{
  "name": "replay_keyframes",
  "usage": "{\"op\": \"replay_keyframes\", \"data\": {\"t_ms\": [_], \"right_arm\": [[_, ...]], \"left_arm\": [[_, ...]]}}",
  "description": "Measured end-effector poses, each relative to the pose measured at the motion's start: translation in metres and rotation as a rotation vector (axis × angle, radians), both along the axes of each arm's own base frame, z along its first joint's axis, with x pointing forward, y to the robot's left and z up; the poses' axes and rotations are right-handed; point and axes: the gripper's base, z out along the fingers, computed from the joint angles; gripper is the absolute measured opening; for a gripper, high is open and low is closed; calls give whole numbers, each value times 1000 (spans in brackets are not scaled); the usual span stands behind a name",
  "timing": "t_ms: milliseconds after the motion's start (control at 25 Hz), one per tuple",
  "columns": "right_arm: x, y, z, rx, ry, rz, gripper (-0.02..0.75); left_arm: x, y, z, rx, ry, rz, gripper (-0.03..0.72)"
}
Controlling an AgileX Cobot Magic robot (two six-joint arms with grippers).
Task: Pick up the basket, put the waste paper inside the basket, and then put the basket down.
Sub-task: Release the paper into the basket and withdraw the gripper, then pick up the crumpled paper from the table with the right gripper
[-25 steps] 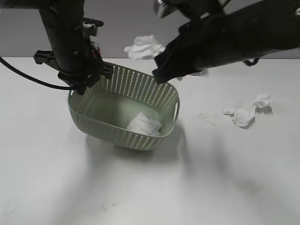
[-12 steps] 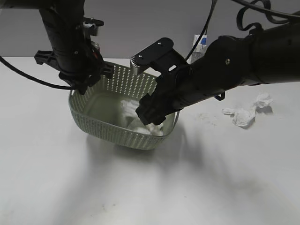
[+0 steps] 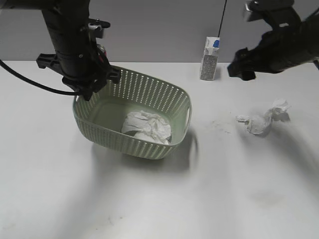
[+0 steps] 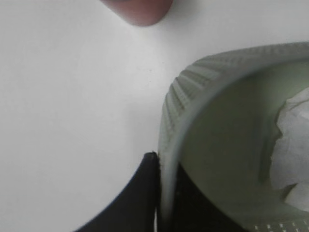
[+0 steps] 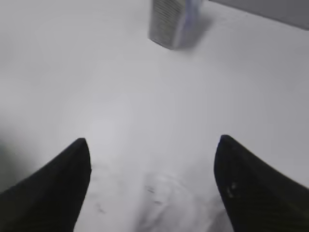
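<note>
On the white table (image 3: 149, 199), my left gripper (image 4: 159, 193) pinches the left rim of the pale sage-green perforated plastic basket (image 3: 149, 144), while my right gripper (image 5: 152, 183), spread empty, faces the remaining crumpled white paper wad (image 3: 261, 121), likely feather-light and best pinched mid-bulk.

Our left gripper (image 3: 87, 89) hangs straight down from its arm at the left, its jaws clamped on the rim of the basket (image 3: 149, 149), one finger inside and one outside the wall. Our right gripper (image 5: 152, 186) is raised at the far right, jaws spread wide apart and holding nothing.
</note>
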Motion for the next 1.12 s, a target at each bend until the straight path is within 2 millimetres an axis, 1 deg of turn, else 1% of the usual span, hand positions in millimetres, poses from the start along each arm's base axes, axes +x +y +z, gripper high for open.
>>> {"op": "replay_keyframes", "data": {"t_ms": [40,120,200,360,440,480,560,640,720,760,800,840,880,920,960,1040,1120], "right_arm": [[5,-12,-9,-14,23,-30,599],[13,-29,-29,-54,70,-54,594],[17,-38,-53,-88,140,-58,593],[19,-42,-93,-143,241,-30,592],[19,-42,-109,-157,279,-21,592],[19,-42,-116,-160,297,-20,592],[20,-42,-120,-151,308,-33,586],[20,-42,-122,-141,321,-42,553],[20,-41,-122,-136,337,-44,441],[19,-41,-120,-135,342,-42,334],[18,-41,-119,-135,351,-40,204],[17,-41,-116,-134,355,-37,125],[14,-41,-112,-126,363,-40,67],[13,-40,-105,-103,362,-52,36],[12,-38,-96,-60,353,-76,22],[13,-30,-63,35,282,-94,13],[12,-11,-28,120,203,-35,12]], "left_arm": [[0,0,0,0,0,0,0],[0,0,0,-1,0,0,0],[0,0,0,2,4,1,0],[0,0,0,3,5,1,0],[-1,0,0,4,7,1,0],[-1,0,0,5,9,1,0],[-1,1,0,7,13,1,0],[-1,1,0,10,17,2,0],[-2,1,0,11,18,2,0],[-2,1,0,11,18,2,0],[-2,1,0,11,19,2,0],[-2,1,0,11,19,2,0],[-2,1,0,11,19,2,0],[-2,1,0,11,19,2,0],[-2,1,0,12,20,2,0],[-2,1,0,8,21,3,0],[-2,0,0,3,22,5,0]]}}
